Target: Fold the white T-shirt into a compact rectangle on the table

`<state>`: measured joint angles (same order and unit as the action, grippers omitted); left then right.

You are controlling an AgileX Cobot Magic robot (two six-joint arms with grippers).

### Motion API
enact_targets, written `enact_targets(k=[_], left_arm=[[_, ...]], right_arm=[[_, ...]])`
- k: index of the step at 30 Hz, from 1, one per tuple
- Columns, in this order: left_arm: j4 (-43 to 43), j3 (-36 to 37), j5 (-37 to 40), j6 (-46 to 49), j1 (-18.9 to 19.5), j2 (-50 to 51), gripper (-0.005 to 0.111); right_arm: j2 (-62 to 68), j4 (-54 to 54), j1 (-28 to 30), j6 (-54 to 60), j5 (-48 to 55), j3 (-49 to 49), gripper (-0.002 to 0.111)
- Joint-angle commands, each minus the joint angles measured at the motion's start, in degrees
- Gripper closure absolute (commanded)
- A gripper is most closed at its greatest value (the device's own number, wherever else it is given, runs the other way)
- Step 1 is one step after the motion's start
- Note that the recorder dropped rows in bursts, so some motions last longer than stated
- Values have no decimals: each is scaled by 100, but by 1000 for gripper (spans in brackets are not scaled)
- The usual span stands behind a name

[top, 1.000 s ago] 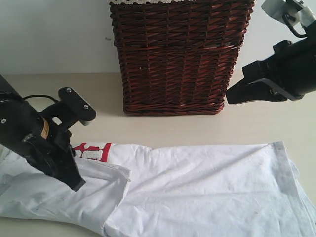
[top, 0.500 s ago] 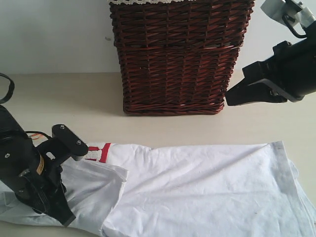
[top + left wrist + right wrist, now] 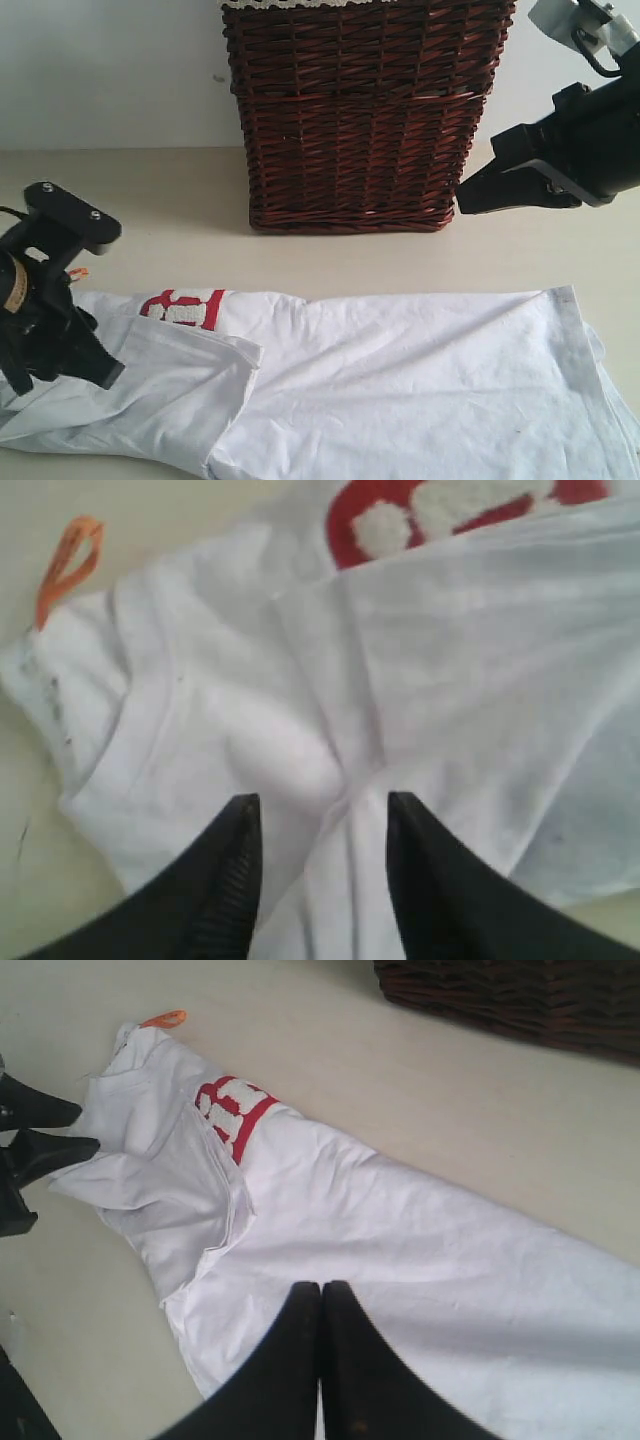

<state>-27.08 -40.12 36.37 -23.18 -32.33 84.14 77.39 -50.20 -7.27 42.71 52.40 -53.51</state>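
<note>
The white T-shirt point(image 3: 400, 380) lies partly folded along the near side of the table point(image 3: 180, 190), in front of the wicker basket point(image 3: 360, 110). The left gripper point(image 3: 320, 815) stands parted over its lettered end, clasping nothing. The right gripper point(image 3: 321, 1295) hangs closed and empty beside the basket.

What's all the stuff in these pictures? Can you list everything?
T-shirt: one, white with red-edged letters, lying partly folded along the near side of the table.
Tag: one, orange, at the shirt's end beside the left arm.
Basket: one, dark reddish-brown wicker, standing at the back, behind the shirt.
Table: one, pale beige, under everything.
Wall: one, off-white, behind the basket.
Left gripper: one, black, jaws apart over the shirt's folded end.
Right gripper: one, black, jaws shut, up in the air beside the basket.
</note>
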Motion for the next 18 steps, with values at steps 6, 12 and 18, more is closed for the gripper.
enact_targets(k=[6, 12, 18], left_arm=[[-27, 210, 164, -1067, 1549, -17, 59], [1143, 120, -725, -79, 2712, 247, 44], [2048, -244, -1046, 777, 3422, 859, 44]], right_arm=[[-43, -43, -10, 68, 81, -39, 108], [-43, -90, -10, 68, 45, -39, 108], [-43, -89, -10, 68, 21, -39, 108]])
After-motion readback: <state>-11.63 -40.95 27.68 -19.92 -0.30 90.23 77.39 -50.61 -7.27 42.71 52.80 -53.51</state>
